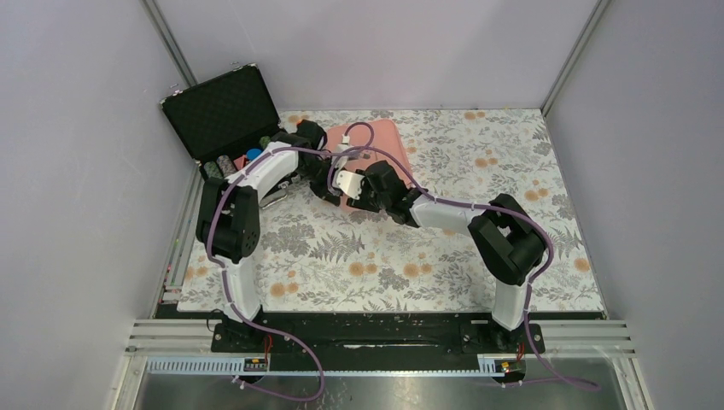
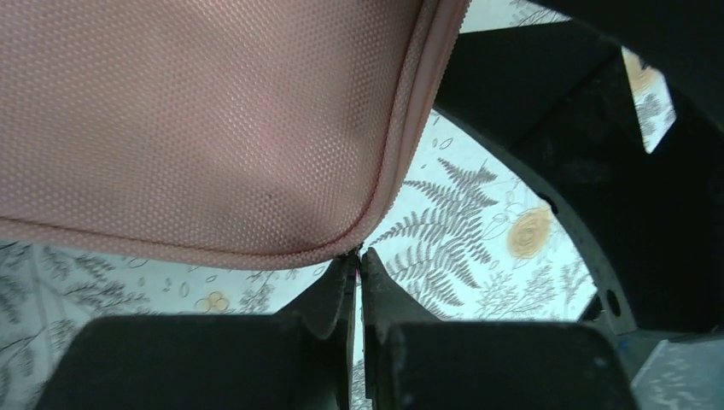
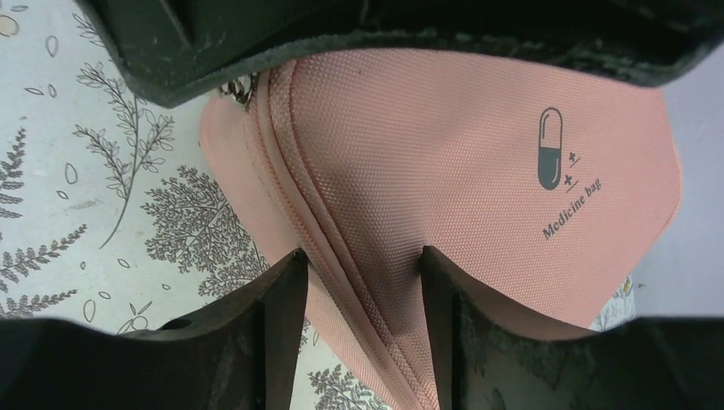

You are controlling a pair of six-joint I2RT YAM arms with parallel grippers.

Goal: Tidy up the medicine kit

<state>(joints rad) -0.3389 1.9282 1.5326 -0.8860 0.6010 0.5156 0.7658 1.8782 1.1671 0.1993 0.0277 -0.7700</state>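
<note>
The medicine kit (image 1: 382, 139) is a pink soft pouch lying on the floral cloth at the back centre. Its lid shows a pill logo (image 3: 551, 160) in the right wrist view. My left gripper (image 2: 359, 254) is shut at the pouch's (image 2: 196, 120) zip corner, its tips pinched on the zipper pull (image 3: 235, 90). My right gripper (image 3: 363, 256) straddles the near edge of the pouch (image 3: 478, 154); one finger denting the lid, the other against the zip seam. From above, both grippers meet at the pouch's near-left corner, left (image 1: 327, 190) and right (image 1: 357, 195).
A black hard case (image 1: 224, 111) stands open at the back left, with coloured chips (image 1: 248, 156) inside it, close behind my left arm. The floral cloth (image 1: 427, 265) covers the table. Grey walls close in the left, right and back sides.
</note>
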